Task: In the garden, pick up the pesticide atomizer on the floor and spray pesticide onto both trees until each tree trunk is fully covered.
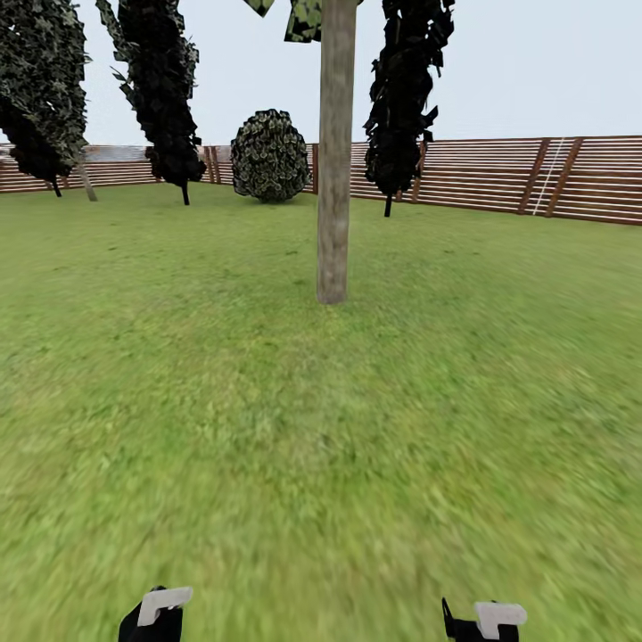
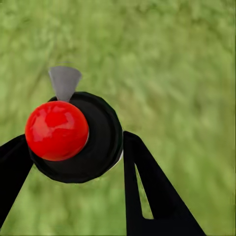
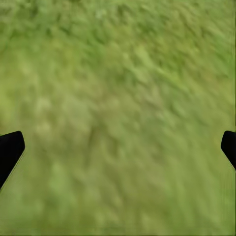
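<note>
Straight ahead on the lawn stands a tree with a thick, bare grey-tan tree trunk (image 1: pixel 335 152); its foliage is cut off at the frame's top. In the left wrist view, my left gripper (image 2: pixel 76 150) is shut on the pesticide atomizer (image 2: pixel 88 142), a black bottle with a round red top (image 2: pixel 56 130) and a grey nozzle (image 2: pixel 64 81), held over grass. The right wrist view has my right gripper (image 3: pixel 118 147) open, fingertips (image 3: pixel 10 150) wide apart over bare grass. Both arms' ends (image 1: pixel 156 615) show at the head view's lower edge. No white specks of pesticide are visible.
Dark narrow cypresses (image 1: pixel 165 89) stand at the back left and just right of the trunk (image 1: pixel 401 98). A round bush (image 1: pixel 270 156) sits by the brown slat fence (image 1: pixel 535 174) that rings the lawn. Open grass (image 1: pixel 321 428) lies between me and the tree.
</note>
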### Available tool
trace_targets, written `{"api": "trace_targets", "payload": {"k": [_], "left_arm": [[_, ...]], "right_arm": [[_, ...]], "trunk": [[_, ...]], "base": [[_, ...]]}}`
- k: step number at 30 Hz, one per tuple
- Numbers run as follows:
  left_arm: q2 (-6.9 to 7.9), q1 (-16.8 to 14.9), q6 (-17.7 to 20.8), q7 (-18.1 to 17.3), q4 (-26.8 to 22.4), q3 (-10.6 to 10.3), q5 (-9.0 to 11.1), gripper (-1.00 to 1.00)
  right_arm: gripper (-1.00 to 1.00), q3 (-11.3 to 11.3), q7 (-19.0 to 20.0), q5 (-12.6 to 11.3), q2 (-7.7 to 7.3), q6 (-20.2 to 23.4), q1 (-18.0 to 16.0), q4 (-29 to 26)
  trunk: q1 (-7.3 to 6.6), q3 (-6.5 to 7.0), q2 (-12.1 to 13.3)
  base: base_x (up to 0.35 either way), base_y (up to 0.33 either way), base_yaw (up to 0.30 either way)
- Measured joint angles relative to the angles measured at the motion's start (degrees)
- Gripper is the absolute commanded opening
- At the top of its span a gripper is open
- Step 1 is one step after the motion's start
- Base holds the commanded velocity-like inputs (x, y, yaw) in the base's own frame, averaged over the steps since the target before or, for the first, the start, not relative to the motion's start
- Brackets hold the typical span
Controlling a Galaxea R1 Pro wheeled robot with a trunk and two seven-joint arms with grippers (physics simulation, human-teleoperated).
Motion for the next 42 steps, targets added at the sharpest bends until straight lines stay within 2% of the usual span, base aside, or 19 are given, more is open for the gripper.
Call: {"api": "trace_targets", "payload": {"k": [14,42], "left_arm": [[0.00,0.0,0.0,0.0,0.0,0.0,0.0,-1.00],[0.00,0.0,0.0,0.0,0.0,0.0,0.0,-1.00]], "right_arm": [[1.00,0.0,0.0,0.0,0.00,0.0,0.0,0.0],[1.00,0.0,0.0,0.0,0.00,0.0,0.0,0.0]], "trunk": [[0.00,0.00,0.0],[0.00,0.00,0.0]], "base": [[0.339,0.000,-0.078],[0.339,0.000,-0.001]]}}
